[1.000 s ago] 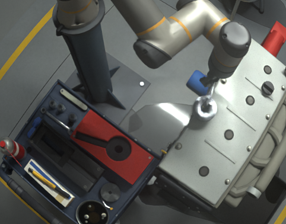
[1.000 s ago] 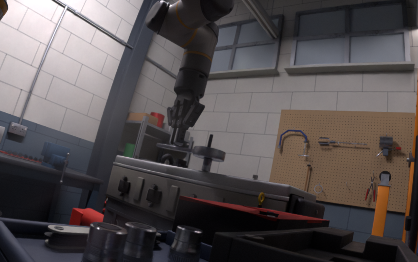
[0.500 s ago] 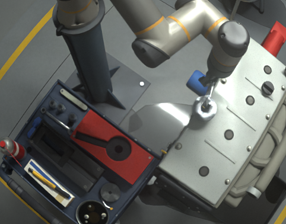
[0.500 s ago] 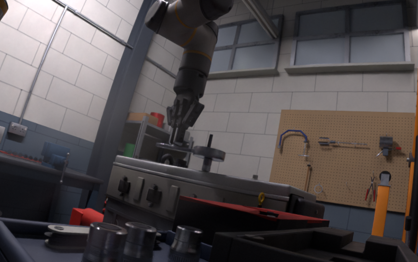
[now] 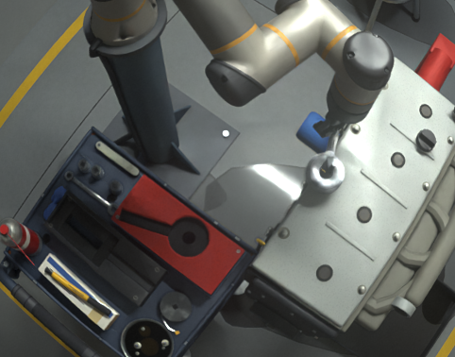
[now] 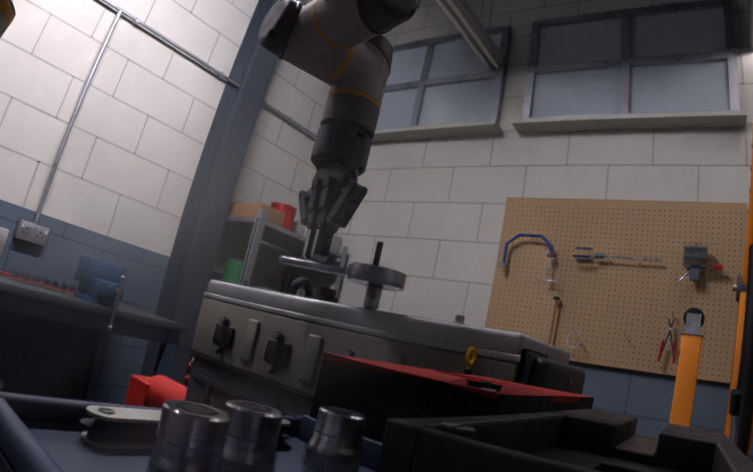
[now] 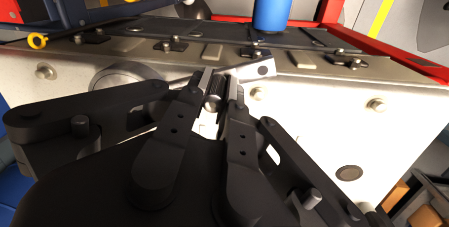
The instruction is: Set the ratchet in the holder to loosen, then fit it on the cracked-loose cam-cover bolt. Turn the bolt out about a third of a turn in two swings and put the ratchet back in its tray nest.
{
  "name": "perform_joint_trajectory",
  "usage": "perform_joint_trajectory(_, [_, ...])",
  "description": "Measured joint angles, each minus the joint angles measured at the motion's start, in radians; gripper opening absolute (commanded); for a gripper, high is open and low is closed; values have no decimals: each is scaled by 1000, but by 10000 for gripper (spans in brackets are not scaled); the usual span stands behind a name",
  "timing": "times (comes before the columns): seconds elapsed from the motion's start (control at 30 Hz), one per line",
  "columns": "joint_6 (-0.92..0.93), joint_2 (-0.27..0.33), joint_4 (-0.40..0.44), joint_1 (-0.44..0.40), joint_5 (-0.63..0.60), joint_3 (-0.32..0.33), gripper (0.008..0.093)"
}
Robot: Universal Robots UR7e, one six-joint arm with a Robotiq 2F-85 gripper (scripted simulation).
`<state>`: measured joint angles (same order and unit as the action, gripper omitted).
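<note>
The ratchet's round head sits on a bolt at the near-left edge of the silver cam cover. Its socket stem reaches down to the cover. The ratchet's handle runs level from the head back toward the arm. The red tray nest with its ratchet-shaped recess lies empty in the blue tool tray, left of the engine. My gripper stands over the handle's far end and is closed on the ratchet handle.
The engine block fills the right side, with more cover bolts along its rim. The blue tool tray holds sockets, a spray can and a bowl. A blue filter stands beside the engine. The arm's pedestal rises behind the tray.
</note>
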<state>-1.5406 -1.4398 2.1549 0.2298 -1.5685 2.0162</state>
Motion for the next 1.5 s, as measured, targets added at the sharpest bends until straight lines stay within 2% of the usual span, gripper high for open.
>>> perform_joint_trajectory(1.5, [-23,-33,17,21,8,40,80])
